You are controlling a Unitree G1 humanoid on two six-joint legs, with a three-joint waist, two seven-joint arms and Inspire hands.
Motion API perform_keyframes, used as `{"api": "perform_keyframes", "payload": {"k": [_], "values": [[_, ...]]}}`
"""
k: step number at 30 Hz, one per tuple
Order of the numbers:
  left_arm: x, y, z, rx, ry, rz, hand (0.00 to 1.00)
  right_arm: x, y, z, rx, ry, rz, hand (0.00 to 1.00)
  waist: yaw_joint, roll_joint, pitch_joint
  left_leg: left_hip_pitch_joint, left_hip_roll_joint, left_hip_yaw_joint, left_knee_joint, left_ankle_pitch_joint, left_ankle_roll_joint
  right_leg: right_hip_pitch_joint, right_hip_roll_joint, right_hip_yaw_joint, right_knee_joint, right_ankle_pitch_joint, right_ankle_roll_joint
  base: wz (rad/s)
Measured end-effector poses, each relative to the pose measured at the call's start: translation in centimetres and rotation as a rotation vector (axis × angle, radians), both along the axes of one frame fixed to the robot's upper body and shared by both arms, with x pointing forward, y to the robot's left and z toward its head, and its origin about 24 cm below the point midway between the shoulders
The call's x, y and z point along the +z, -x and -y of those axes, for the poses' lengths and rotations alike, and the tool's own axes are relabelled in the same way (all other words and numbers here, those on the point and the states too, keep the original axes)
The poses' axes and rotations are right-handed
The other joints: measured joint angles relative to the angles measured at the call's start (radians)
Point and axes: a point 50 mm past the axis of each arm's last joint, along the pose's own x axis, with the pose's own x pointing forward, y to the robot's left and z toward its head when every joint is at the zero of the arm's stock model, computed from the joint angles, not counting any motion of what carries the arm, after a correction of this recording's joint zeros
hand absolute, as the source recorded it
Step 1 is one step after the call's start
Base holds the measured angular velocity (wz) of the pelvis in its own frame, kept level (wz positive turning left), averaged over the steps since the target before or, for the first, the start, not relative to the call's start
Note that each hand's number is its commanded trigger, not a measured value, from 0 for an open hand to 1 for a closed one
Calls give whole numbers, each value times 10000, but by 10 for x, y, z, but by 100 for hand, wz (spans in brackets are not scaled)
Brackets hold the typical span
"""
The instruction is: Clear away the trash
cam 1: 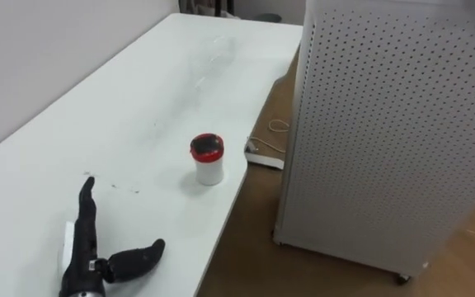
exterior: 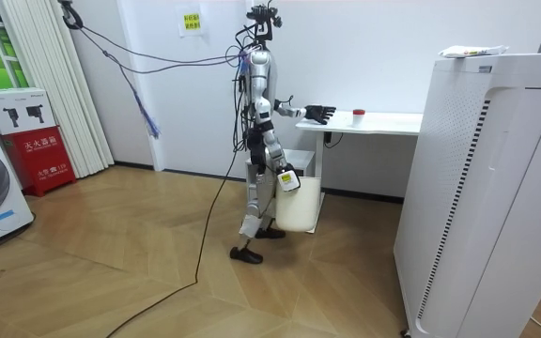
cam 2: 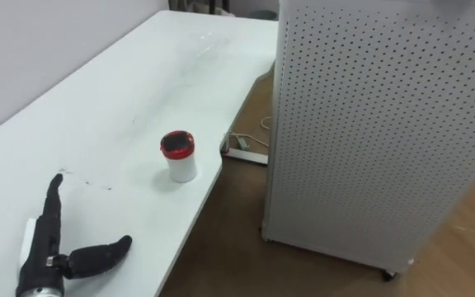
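Left hand is open, fingers straight, over the counter, well short of the red-lidded cup. The cup stands near the counter edge, so a sideways push during the reach could knock it off.

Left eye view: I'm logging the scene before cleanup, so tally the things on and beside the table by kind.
Red-rimmed white cup on the table: 1
Perforated white cabinet: 1
Power strip on the floor: 1
Total: 3
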Motion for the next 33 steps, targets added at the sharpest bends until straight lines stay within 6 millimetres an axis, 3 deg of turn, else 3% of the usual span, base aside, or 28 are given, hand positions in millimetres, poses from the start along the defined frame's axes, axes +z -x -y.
{"api": "perform_keyframes", "payload": {"k": [10,17,26,33], "values": [[-4,-3,0,428,1218,-151,0,0,0,-2,286,28,-41,100,-400,-63,-11,244,-8,-101,-130,78,-30,359,40,-158,-222,61,-47,4],[-2,-8,0,538,1516,-110,0,0,1,-2,320,28,-59,100,-452,-181,-42,262,16,-115,-192,168,-30,365,73,-172,-219,128,-70,0],[2,-14,-4,900,1659,-126,0,-2,7,-3,264,-121,-253,100,-679,-158,-48,238,155,-112,-173,222,-47,358,215,-154,-296,354,-98,-2],[26,-46,1,988,2977,704,0,0,5,-4,580,-62,-99,100,-794,-22,-102,-24,169,-75,-361,433,-57,-51,226,-23,-261,420,-153,-4]]}}
